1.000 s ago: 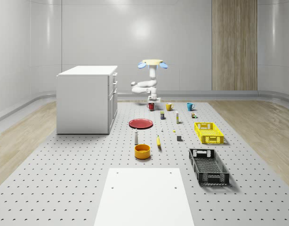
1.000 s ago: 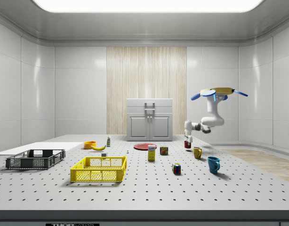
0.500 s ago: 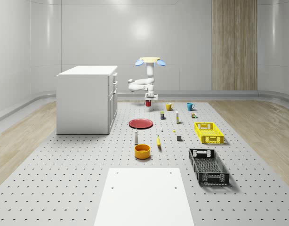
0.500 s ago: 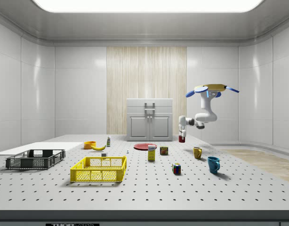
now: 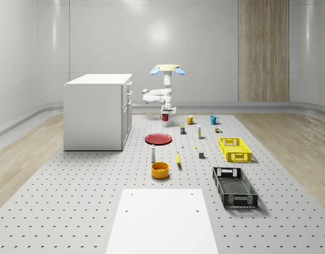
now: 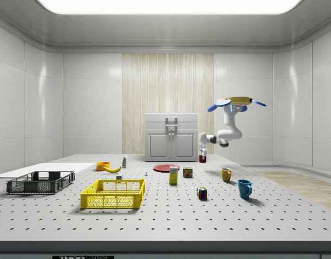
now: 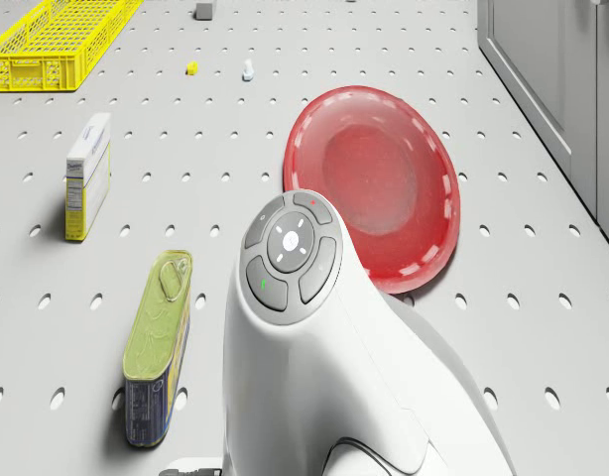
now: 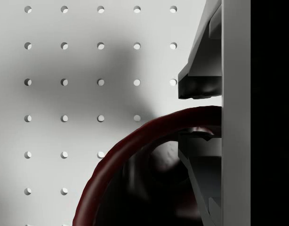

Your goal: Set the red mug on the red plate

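**A:** Where's the red mug (image 5: 164,117) right now?

**B:** Off the floor. The gripper (image 8: 201,115) is pinching its rim, one finger (image 8: 197,84) outside the wall and the other inside the cup. In the side view the mug (image 6: 202,158) hangs clear above the perforated floor (image 5: 99,180), under the bent arm (image 6: 226,135).

**A:** And the drone?

**B:** The drone (image 5: 166,69) hovers over the far part of the floor, beyond the red plate (image 5: 159,138) and next to the white cabinet (image 5: 98,111), on the whole-scene view's right of it.

**A:** So which way does the plate lie from the mug?

**B:** Toward the near edge of the floor. In the whole-scene view the plate sits closer to the camera than the mug, almost in line with it. The drone view agrees: the plate (image 7: 376,183) lies just ahead of the arm's wrist (image 7: 290,253), with the sardine tin (image 7: 156,342) and a small box (image 7: 88,174) off to one side.

**A:** What does the next move need?

**B:** I'd judge a short carry toward the plate, then a straight descent so the base lands in the flat centre, not on the raised rim. The mug is upright, so no turn should be needed.
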You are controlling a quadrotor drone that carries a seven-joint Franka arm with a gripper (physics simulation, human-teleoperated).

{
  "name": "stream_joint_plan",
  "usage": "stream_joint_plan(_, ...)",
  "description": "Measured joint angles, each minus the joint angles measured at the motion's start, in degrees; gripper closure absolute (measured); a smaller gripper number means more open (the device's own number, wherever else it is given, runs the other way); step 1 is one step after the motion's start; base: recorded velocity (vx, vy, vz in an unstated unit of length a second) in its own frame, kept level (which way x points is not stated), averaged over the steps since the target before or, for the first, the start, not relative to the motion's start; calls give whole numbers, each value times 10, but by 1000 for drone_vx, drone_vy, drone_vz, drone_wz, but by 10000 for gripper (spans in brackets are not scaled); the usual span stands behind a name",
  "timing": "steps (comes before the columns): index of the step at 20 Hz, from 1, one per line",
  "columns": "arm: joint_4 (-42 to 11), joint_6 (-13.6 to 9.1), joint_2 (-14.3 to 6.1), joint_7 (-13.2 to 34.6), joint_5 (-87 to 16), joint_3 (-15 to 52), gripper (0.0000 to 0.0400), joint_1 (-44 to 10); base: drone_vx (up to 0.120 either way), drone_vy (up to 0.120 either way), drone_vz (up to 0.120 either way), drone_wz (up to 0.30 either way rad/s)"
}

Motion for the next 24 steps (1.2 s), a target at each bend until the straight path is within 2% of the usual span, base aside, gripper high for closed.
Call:
stream_joint_plan(5,0,6,-7,2,3,2,300,-2,120,0,0,0)
stream_joint_plan(9,1,11,-12,3,5,3,300,-3,120,-100,0,0)
stream_joint_plan(16,1,19,-20,4,9,4,300,-5,120,-6,0,0)
stream_joint_plan(18,1,21,-22,5,10,5,300,-6,120,-120,0,0)
stream_joint_plan(21,1,24,-25,6,11,5,300,-7,120,0,0,0)
stream_joint_plan(24,1,27,-29,6,13,6,300,-7,120,-120,0,0)
